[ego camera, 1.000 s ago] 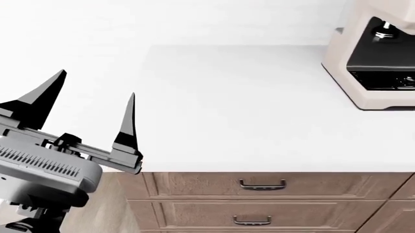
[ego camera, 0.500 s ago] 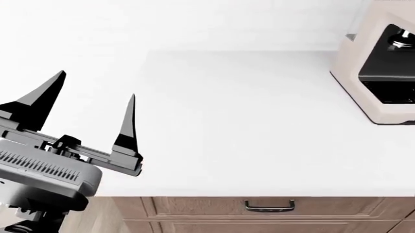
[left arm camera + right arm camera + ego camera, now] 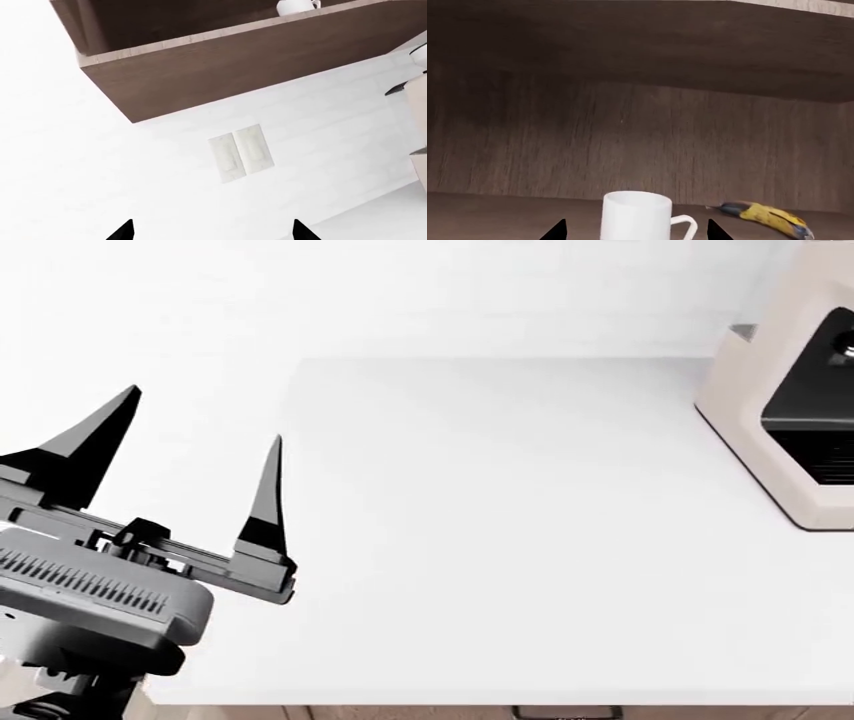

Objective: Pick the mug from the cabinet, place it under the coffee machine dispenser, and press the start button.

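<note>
Mug (image 3: 636, 216) dead ahead of my right fingers (image 3: 556, 231), standing upright on the cabinet shelf (image 3: 487, 212), and that is the relation everything turns on. My two right fingertips show dark at the near edge of the right wrist view, spread wide, one on each side of the mug's body and empty; the mug lies forward of them, between their lines, not yet touched. Its axis runs straight up, open mouth on top, so I judge a straight push forward would put the body between the fingers. The loop handle (image 3: 686, 225) sticks out sideways toward one fingertip, the same side where a banana (image 3: 768, 216) lies on the shelf, a little beyond the handle and apart from the mug.

My left gripper (image 3: 174, 475) is far worse placed: it hangs wide open and empty over the worktop (image 3: 507, 540), with the mug well above it and off to one side in the open cabinet (image 3: 253, 70). The right arm is the nearer one by a long way.

Plain white, cylindrical and smooth-walled, with no marking: that's how the mug looks. The coffee machine (image 3: 787, 430) sits at the far edge of the worktop.
</note>
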